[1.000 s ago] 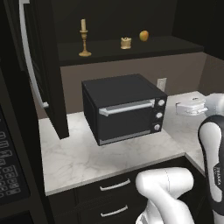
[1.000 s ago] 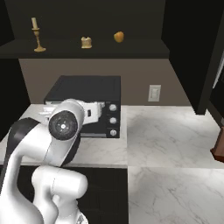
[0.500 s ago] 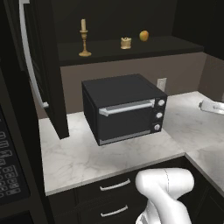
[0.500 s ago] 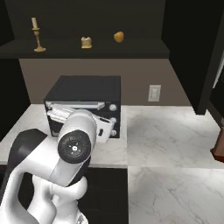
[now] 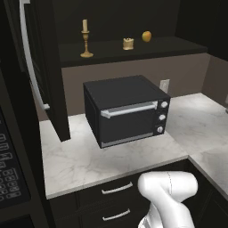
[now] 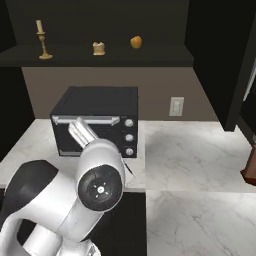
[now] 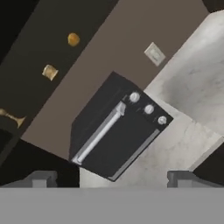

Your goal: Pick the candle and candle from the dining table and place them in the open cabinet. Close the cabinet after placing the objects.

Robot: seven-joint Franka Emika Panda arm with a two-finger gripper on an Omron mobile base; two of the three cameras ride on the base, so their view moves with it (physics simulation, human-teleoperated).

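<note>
Both candles stand on the shelf of the open cabinet (image 5: 178,44). The thin cream taper candle (image 5: 84,39) in its brass candlestick is at the left. The short stubby candle (image 5: 128,43) is to its right. From the right base view the taper candle (image 6: 42,42) and stubby candle (image 6: 99,48) sit on the same shelf. My gripper (image 7: 111,179) is open and empty, well below the shelf and facing the toaster oven; the stubby candle (image 7: 50,72) shows far off. The dining table is out of view.
A round orange fruit (image 5: 146,36) sits on the shelf right of the candles. A black toaster oven (image 5: 127,111) stands on the marble counter (image 5: 71,160) under the shelf. The cabinet's left door (image 5: 49,80) hangs open; another dark door (image 6: 220,65) stands at the right.
My arm has swung: its forearm has left the right side of the left base view, and its elbow now bulks larger in the right base view. The candles have not moved.
</note>
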